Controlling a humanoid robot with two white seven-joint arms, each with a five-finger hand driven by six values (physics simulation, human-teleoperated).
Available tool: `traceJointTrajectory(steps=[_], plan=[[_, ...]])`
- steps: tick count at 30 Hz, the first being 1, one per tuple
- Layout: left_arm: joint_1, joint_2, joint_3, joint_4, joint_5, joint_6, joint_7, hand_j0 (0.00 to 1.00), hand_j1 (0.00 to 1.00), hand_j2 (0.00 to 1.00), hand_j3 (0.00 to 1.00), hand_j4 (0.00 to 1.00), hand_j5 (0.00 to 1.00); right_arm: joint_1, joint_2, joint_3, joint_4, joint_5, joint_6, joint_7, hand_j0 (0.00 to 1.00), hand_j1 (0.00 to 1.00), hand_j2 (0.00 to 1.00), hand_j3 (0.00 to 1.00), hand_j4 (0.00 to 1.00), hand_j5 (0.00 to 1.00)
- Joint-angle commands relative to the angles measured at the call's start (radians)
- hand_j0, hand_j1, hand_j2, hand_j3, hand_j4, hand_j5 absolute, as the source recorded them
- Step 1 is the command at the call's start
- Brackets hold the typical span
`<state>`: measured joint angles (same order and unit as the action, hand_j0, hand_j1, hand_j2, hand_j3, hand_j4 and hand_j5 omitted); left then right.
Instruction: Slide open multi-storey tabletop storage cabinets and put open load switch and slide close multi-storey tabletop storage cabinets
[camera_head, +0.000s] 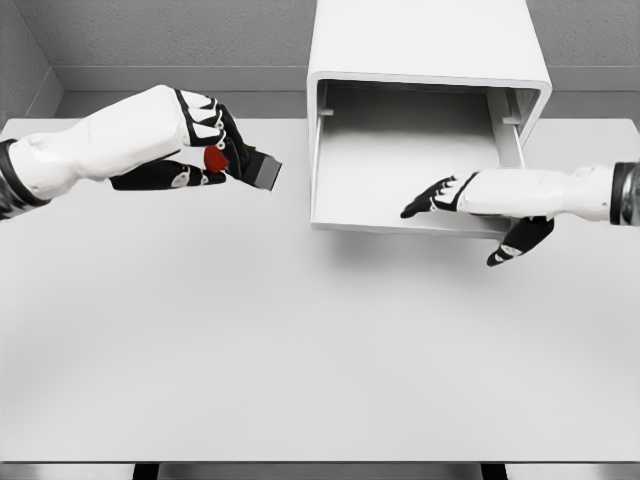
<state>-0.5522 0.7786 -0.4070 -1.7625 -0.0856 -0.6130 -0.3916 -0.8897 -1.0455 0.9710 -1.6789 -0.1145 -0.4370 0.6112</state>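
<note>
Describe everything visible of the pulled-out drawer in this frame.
The drawer is white, a shallow smooth tray with low side walls, slid forward out of the white cabinet at the table's far edge. It looks empty. The right hand rests over its front right rim, fingers spread; true contact is unclear.

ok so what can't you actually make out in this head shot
- Load switch, head view: the left hand wraps most of it; only a red part and a dark grey end show.
- Cabinet, head view: its top and back are cut off by the upper edge, so other storeys cannot be counted.
- Open drawer, head view: the right hand covers its front right corner.
- Right hand's contact with the drawer: cannot tell.
</note>
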Motion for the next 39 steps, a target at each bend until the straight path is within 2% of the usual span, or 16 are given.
traceJointTrajectory(steps=[1, 7, 11, 13, 17, 20, 21, 24, 25, 29, 30, 31, 36, 39], plan=[[0.0, 0.001, 0.0, 0.0, 0.006, 0.002, -0.003, 0.38, 0.38, 0.38, 0.38, 0.38, 0.38, 0.0, -0.002, 0.012, -0.002, -0.004, -0.011, 0.0, 1.0, 1.0, 1.0, 1.0, 1.0, 1.0], [-0.02, 0.001, 0.0, 0.001, 0.007, 0.002, -0.004, 0.39, 0.39, 0.39, 0.39, 0.39, 0.39, 0.0, -0.005, 0.014, -0.004, -0.001, -0.019, 0.0, 1.0, 1.0, 1.0, 1.0, 1.0, 1.0], [-0.025, -0.002, 0.0, 0.001, 0.01, 0.002, -0.023, 0.39, 0.39, 0.39, 0.39, 0.39, 0.39, 0.0, -0.014, 0.014, -0.004, -0.002, -0.092, 0.0, 1.0, 1.0, 1.0, 1.0, 1.0, 1.0], [-0.046, -0.002, 0.0, 0.001, 0.012, 0.002, -0.024, 0.39, 0.39, 0.39, 0.39, 0.39, 0.39, 0.0, -0.021, 0.014, -0.004, -0.001, -0.118, 0.0, 1.0, 1.0, 1.0, 1.0, 1.0, 1.0], [-0.058, -0.076, -0.001, 0.003, 0.001, 0.002, -0.044, 0.39, 0.39, 0.39, 0.39, 0.39, 0.39, 0.002, -0.022, 0.028, -0.007, -0.001, -0.138, 0.0, 1.0, 1.0, 1.0, 1.0, 1.0, 1.0], [-0.123, -0.14, -0.056, 0.001, -0.02, 0.002, -0.046, 0.39, 0.39, 0.39, 0.39, 0.39, 0.39, 0.002, -0.044, 0.026, -0.007, -0.002, -0.174, 0.0, 1.0, 1.0, 1.0, 1.0, 1.0, 1.0], [-0.124, -0.17, -0.056, 0.001, -0.054, 0.002, -0.047, 0.39, 0.39, 0.39, 0.39, 0.39, 0.39, 0.002, -0.056, 0.025, -0.005, -0.002, -0.174, 0.0, 1.0, 1.0, 1.0, 1.0, 1.0, 1.0], [-0.137, -0.22, -0.061, 0.003, -0.062, 0.002, -0.078, 0.39, 0.39, 0.39, 0.39, 0.39, 0.39, -0.011, -0.074, -0.009, -0.002, -0.014, -0.174, 0.0, 1.0, 1.0, 1.0, 1.0, 1.0, 1.0], [-0.147, -0.237, -0.087, 0.003, -0.072, 0.002, -0.09, 0.39, 0.39, 0.39, 0.39, 0.39, 0.39, -0.011, -0.088, -0.009, -0.002, -0.034, -0.174, 0.0, 1.0, 1.0, 1.0, 1.0, 1.0, 1.0], [-0.153, -0.312, -0.095, 0.02, -0.163, 0.002, -0.113, 0.39, 0.39, 0.39, 0.39, 0.39, 0.39, -0.009, -0.229, -0.021, -0.002, -0.114, -0.174, 0.0, 1.0, 1.0, 1.0, 1.0, 1.0, 1.0], [-0.163, -0.326, -0.095, 0.02, -0.178, 0.002, -0.113, 0.39, 0.39, 0.39, 0.39, 0.39, 0.39, -0.008, -0.241, -0.048, 0.001, -0.116, -0.174, 0.0, 1.0, 1.0, 1.0, 1.0, 1.0, 1.0], [-0.176, -0.334, -0.127, 0.02, -0.192, 0.002, -0.113, 0.39, 0.39, 0.39, 0.39, 0.39, 0.39, -0.008, -0.249, -0.058, 0.005, -0.116, -0.174, 0.0, 1.0, 1.0, 1.0, 1.0, 1.0, 1.0], [-0.198, -0.363, -0.15, 0.072, -0.256, 0.002, -0.113, 0.4, 0.4, 0.4, 0.4, 0.4, 0.4, -0.009, -0.246, -0.074, 0.011, -0.114, -0.174, 0.0, 1.0, 1.0, 1.0, 1.0, 1.0, 1.0], [-0.232, -0.381, -0.153, 0.098, -0.255, 0.002, -0.116, 0.4, 0.4, 0.4, 0.4, 0.4, 0.4, -0.009, -0.245, -0.071, 0.013, -0.114, -0.174, 0.0, 1.0, 1.0, 1.0, 1.0, 1.0, 1.0]])
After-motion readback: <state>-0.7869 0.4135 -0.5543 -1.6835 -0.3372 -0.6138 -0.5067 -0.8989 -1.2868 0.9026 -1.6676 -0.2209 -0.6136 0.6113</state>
